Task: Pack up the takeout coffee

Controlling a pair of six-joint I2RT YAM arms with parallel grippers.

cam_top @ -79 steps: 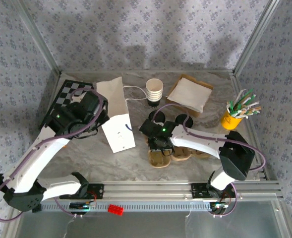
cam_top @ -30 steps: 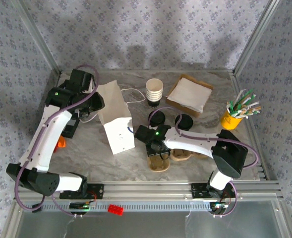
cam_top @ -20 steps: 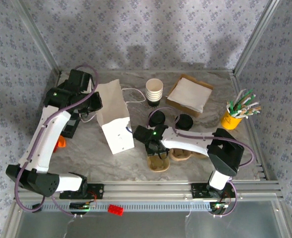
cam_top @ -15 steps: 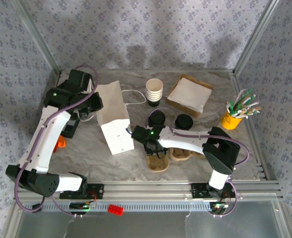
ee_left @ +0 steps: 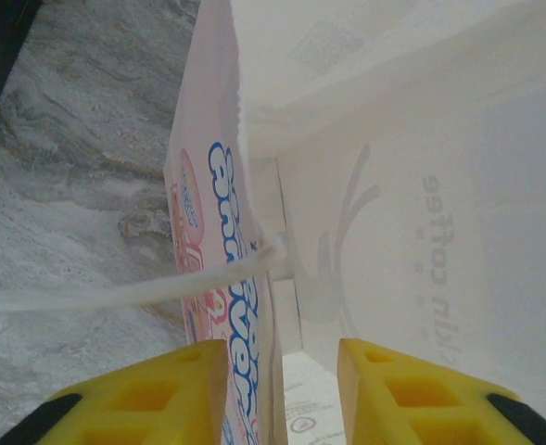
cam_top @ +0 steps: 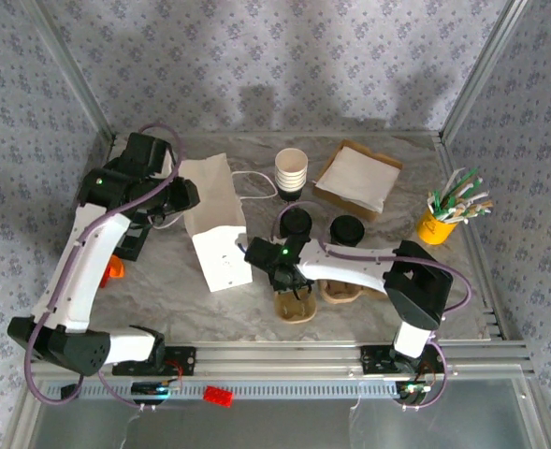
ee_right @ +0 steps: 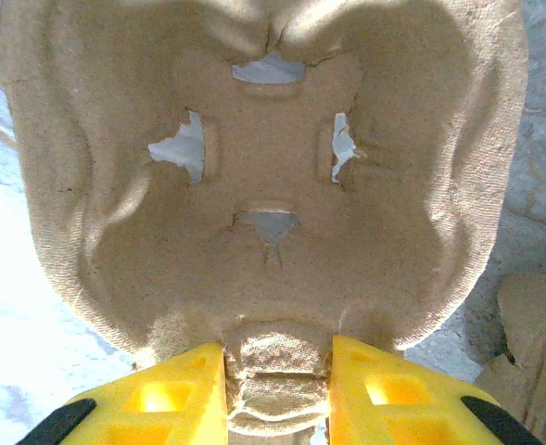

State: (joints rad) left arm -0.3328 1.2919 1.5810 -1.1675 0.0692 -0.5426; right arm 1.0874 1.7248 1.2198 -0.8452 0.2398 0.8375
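Top external is showing you the right gripper (cam_top: 292, 281) edging the pulp cup carrier (cam_top: 297, 301) leftward toward the white paper bag (cam_top: 217, 224), its fingers clamped on the carrier's rim; meanwhile the left gripper (cam_top: 183, 195) is holding the bag's edge pinched, so loading is nearing

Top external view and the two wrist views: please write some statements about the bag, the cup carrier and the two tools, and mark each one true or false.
1. The right tool grips the edge of the pulp cup carrier. True.
2. The left tool straddles the wall of the white paper bag. True.
3. The paper cup stack is inside the bag. False: it stands on the table beside the bag.
4. The yellow cup is empty. False: it holds sticks.
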